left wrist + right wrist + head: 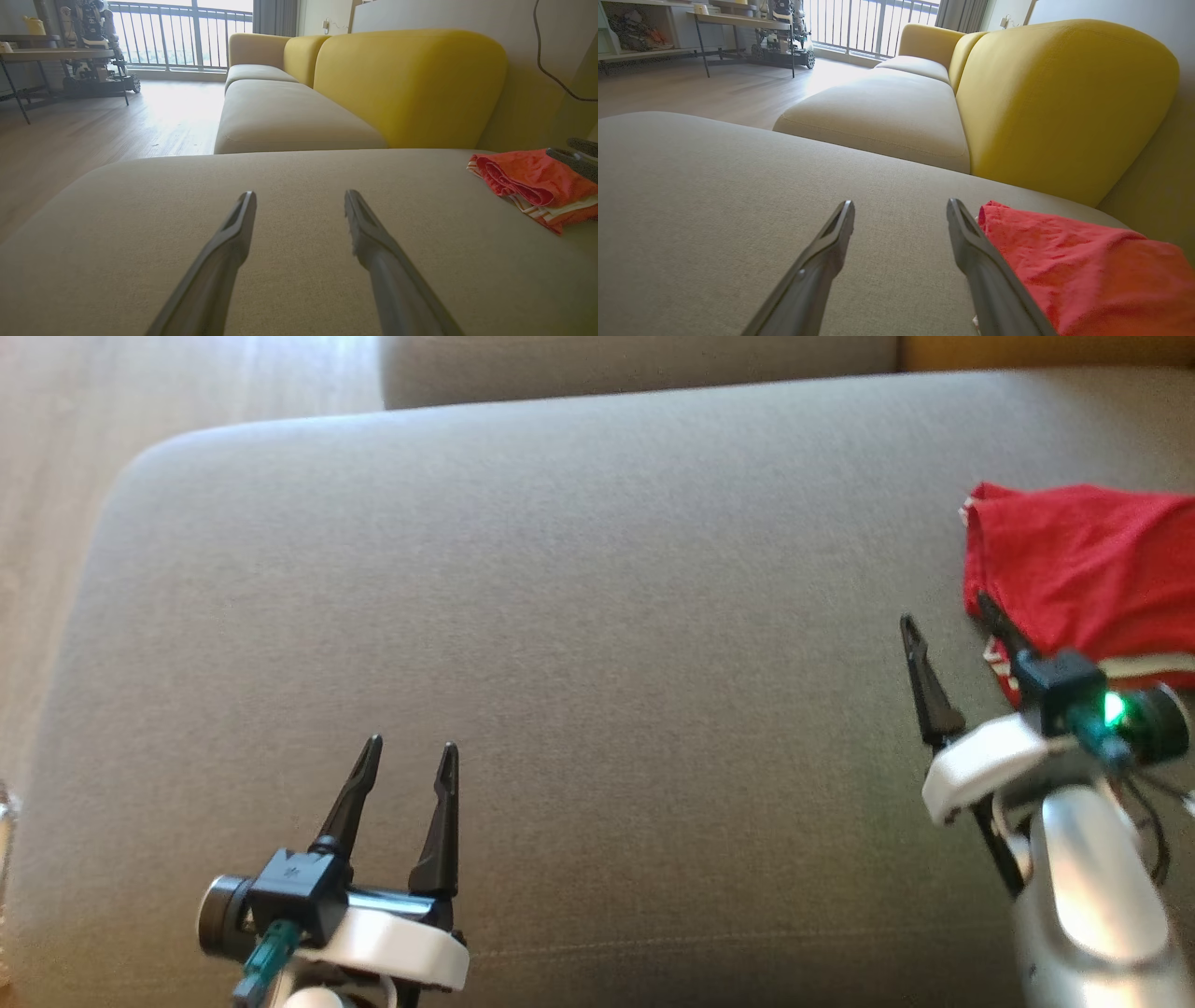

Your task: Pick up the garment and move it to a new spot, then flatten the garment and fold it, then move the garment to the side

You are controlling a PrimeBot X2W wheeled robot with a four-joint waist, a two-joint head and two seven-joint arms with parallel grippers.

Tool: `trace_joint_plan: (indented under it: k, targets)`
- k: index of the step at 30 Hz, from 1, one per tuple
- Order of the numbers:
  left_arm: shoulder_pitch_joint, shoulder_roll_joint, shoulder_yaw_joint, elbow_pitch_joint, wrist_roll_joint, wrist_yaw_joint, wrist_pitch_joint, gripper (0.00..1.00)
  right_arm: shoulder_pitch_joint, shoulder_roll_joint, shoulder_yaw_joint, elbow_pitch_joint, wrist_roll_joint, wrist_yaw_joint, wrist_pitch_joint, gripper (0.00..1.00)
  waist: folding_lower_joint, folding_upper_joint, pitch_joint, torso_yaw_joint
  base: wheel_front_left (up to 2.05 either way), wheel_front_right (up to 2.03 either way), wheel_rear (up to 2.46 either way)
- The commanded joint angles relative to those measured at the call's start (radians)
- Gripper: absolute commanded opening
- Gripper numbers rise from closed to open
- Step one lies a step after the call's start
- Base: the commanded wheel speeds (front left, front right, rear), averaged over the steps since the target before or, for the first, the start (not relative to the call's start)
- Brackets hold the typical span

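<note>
The garment (1083, 569) is a red cloth with white-striped trim, folded and lying at the right edge of the grey cushion (560, 616). In the left wrist view the garment (537, 182) sits far right; in the right wrist view the garment (1087, 270) lies just right of the fingers. My right gripper (948, 616) is open beside the garment's left edge, one finger over the cloth, nothing between the jaws. My right gripper (901, 207) holds nothing. My left gripper (411, 751) is open over bare cushion at the lower left. My left gripper (299, 196) is empty.
A yellow sofa backrest (1064, 93) rises behind the cushion, with a second seat cushion (289, 116) beyond. Wooden floor (56, 523) lies off the cushion's left edge. A table (56, 56) and a wheeled machine (98, 46) stand by the balcony window.
</note>
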State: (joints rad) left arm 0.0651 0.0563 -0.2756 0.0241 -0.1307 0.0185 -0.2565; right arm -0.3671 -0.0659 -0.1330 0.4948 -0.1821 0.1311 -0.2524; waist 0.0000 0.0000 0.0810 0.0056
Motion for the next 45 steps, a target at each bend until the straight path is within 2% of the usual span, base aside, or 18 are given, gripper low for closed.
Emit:
trace_joint_plan:
  k: [1, 9, 17, 23, 40, 41, 45]
  targets:
    - [-0.007, -0.006, 0.039, -0.041, -0.016, 0.013, -0.005, 1.00, 0.016, 0.013, 0.031, -0.071, 0.015, 0.000, -0.009, 1.00, 0.0000, 0.0000, -0.030, 0.031, 0.00, 0.00, 0.00]
    - [0.032, -0.006, 0.045, -0.067, -0.053, 0.036, -0.005, 1.00, 0.263, 0.015, 0.070, -0.315, 0.186, 0.000, -0.009, 1.00, 0.0000, 0.0000, -0.091, 0.090, 0.00, 0.00, 0.00]
    - [0.079, -0.006, 0.075, -0.085, -0.033, 0.041, -0.005, 1.00, 0.457, 0.015, 0.036, -0.485, 0.232, 0.000, -0.009, 1.00, 0.0000, 0.0000, -0.133, 0.109, 0.00, 0.00, 0.00]
    - [0.108, -0.006, 0.095, -0.076, -0.017, 0.022, -0.005, 1.00, 0.514, 0.016, 0.036, -0.490, 0.273, 0.000, -0.009, 1.00, 0.0000, 0.0000, -0.153, 0.090, 0.00, 0.00, 0.00]
    - [0.113, -0.006, 0.096, -0.072, -0.005, -0.007, -0.005, 1.00, 0.517, 0.016, 0.059, -0.454, 0.292, 0.000, -0.009, 1.00, 0.0000, 0.0000, -0.154, 0.074, 0.00, 0.00, 0.00]
    - [0.148, 0.001, 0.064, -0.043, -0.014, -0.005, 0.000, 0.00, 0.545, 0.026, 0.037, -0.425, 0.283, 0.000, 0.000, 0.00, 0.0000, 0.0000, -0.155, 0.074, 0.00, 0.00, 0.00]
    - [0.163, 0.001, 0.060, 0.009, -0.023, -0.005, 0.001, 0.00, 0.548, 0.029, 0.041, -0.368, 0.293, 0.000, 0.004, 0.00, 0.0000, 0.0000, -0.154, 0.074, 0.00, 0.00, 0.00]
